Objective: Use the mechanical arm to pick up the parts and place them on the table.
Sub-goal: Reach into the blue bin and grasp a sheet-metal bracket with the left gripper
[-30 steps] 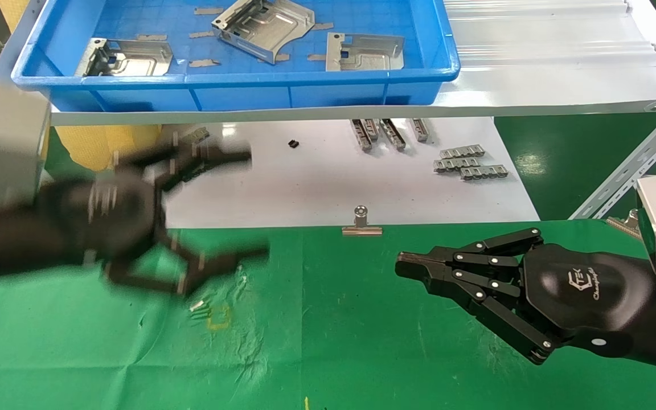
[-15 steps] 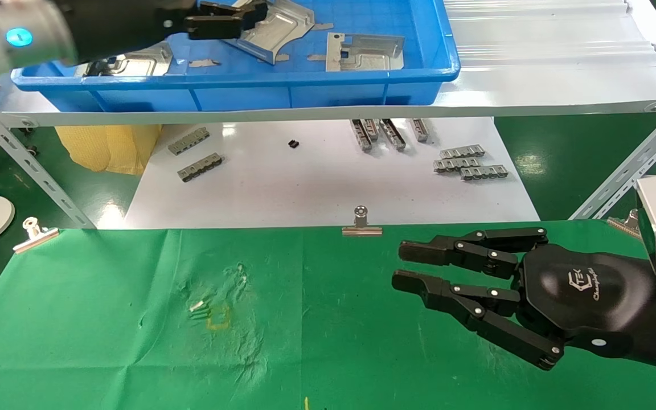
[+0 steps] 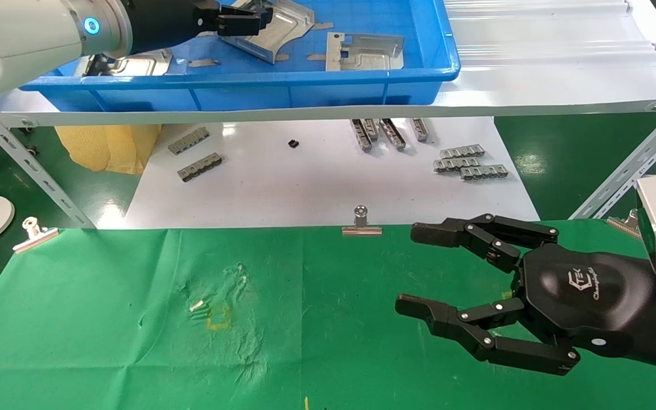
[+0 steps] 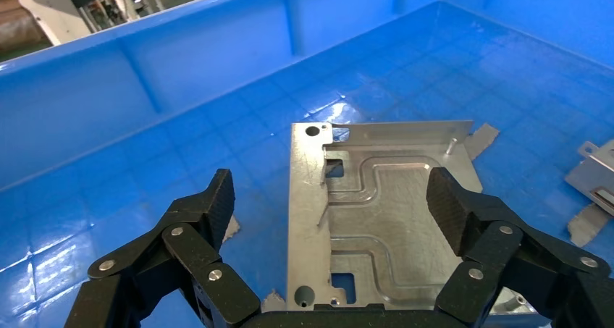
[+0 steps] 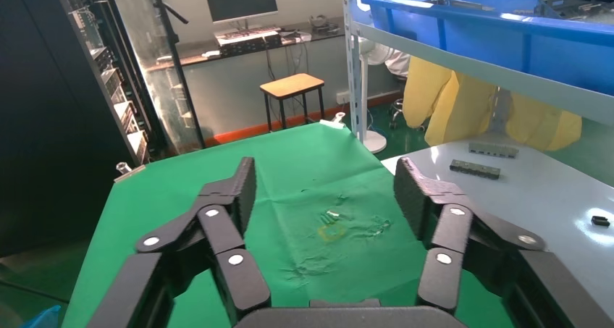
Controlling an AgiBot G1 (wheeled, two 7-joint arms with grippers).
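Three silvery parts lie in the blue tray [image 3: 248, 77]: one at the left [image 3: 134, 61], one in the middle [image 3: 282, 25], one at the right [image 3: 365, 51]. My left gripper [image 3: 245, 17] reaches into the tray over the middle part. In the left wrist view the left gripper [image 4: 333, 198] is open, and its fingers [image 4: 217, 201] straddle a flat part [image 4: 391, 212] without touching it. My right gripper [image 3: 416, 269] is open and empty, high over the green table [image 3: 106, 341]; it also shows in the right wrist view [image 5: 326, 179].
The tray stands on a white shelf with angled metal struts [image 3: 630, 171]. Below lies a glossy white board [image 3: 316, 188] with grey toothed strips [image 3: 470, 162]. Binder clips [image 3: 361, 223] hold the cloth's far edge. Yellow marks [image 3: 217, 316] sit on the cloth.
My left arm moved from over the table's left side and reached into the blue tray, over the middle part. My right gripper went from shut to half open.
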